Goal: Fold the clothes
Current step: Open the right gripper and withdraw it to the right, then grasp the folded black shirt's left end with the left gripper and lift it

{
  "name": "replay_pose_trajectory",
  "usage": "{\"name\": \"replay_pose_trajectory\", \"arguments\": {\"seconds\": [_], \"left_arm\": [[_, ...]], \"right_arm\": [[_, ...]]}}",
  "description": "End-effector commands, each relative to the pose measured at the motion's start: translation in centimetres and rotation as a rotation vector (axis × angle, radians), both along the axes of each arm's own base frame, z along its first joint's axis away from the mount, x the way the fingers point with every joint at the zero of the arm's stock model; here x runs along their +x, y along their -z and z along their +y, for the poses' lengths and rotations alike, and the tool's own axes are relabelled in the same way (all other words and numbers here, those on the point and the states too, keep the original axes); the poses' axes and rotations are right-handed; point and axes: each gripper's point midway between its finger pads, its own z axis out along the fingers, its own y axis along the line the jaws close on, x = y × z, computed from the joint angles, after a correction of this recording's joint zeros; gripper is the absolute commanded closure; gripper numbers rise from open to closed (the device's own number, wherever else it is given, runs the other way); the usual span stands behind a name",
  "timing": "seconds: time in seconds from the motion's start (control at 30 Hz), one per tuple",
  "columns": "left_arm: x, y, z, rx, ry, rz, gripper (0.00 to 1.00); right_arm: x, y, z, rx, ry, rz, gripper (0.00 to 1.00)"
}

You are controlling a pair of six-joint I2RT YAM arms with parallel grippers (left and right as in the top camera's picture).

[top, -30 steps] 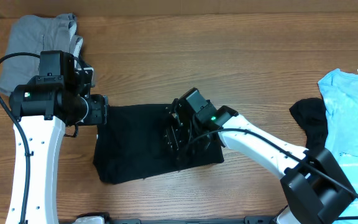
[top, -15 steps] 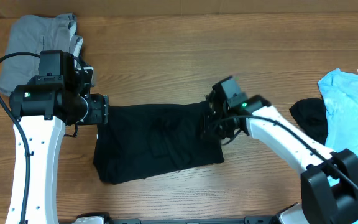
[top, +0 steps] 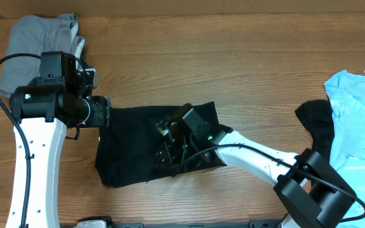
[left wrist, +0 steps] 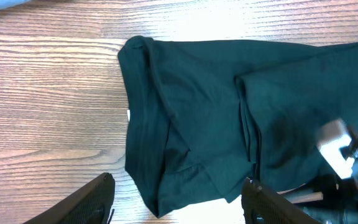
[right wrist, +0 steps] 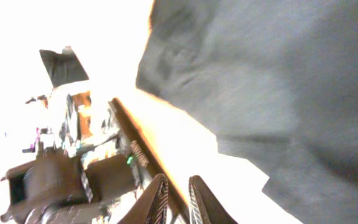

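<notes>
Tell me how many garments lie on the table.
4: grey garment far left, black T-shirt at centre, crumpled black garment and light blue shirt at right; more may be hidden.

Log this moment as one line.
step: folding black T-shirt | left jaws: open, high above its edge | right jaws: nearly shut, over its middle, hold unclear
</notes>
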Motion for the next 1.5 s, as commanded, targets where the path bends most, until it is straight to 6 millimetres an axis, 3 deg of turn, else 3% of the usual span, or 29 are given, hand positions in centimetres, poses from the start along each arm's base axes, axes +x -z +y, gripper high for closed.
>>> {"name": "replay_pose_trajectory", "arguments": {"seconds": [0.0, 0.13, 0.27, 0.4, 0.5, 0.63, 0.77, 0.93, 1.13, 1.3, 1.47], "left_arm": [[0.0, -1.0, 0.0, -0.006, 0.009, -0.032, 0.31], [-0.2, -1.0, 0.0, -0.006, 0.008, -0.023, 0.32], [-0.4, -0.9, 0.0, -0.007, 0.008, -0.015, 0.29], [-2.0, 0.1, -0.1, -0.031, -0.064, 0.065, 0.15], [-3.0, 1.7, -0.2, -0.043, -0.108, 0.129, 0.14], [-4.9, 5.8, -0.2, -0.052, -0.16, 0.239, 0.0], [-6.5, 10.3, -0.1, -0.056, -0.223, 0.328, 0.0], [-6.9, 14.4, 1.2, -0.075, -0.353, 0.368, 0.0], [-4.6, 17.6, 2.8, -0.11, -0.414, 0.32, 0.0], [-3.3, 20.0, 1.1, -0.199, -0.268, 0.329, 0.0], [-4.1, 22.3, -1.5, -0.327, -0.034, 0.39, 0.03]], "right_arm": [[2.6, -3.2, -0.4, 0.035, 0.023, -0.094, 0.84], [7.9, -3.8, -4.4, -0.095, 0.218, -0.18, 0.83], [10.4, -3.2, -7.2, -0.138, 0.312, -0.162, 0.84], [11.2, -1.7, -9.9, -0.244, 0.384, -0.132, 0.84], [11.0, -0.4, -12.1, -0.352, 0.478, -0.061, 0.83], [10.3, 1.7, -14.5, -0.467, 0.506, 0.006, 0.8], [9.7, 3.9, -16.7, -0.552, 0.547, 0.121, 0.79], [8.9, 5.0, -16.8, -0.515, 0.506, 0.225, 0.83], [9.0, 5.0, -16.6, -0.503, 0.49, 0.21, 0.83], [9.2, 5.0, -16.5, -0.499, 0.491, 0.204, 0.83], [9.2, 5.0, -16.5, -0.499, 0.491, 0.204, 0.83]]}}
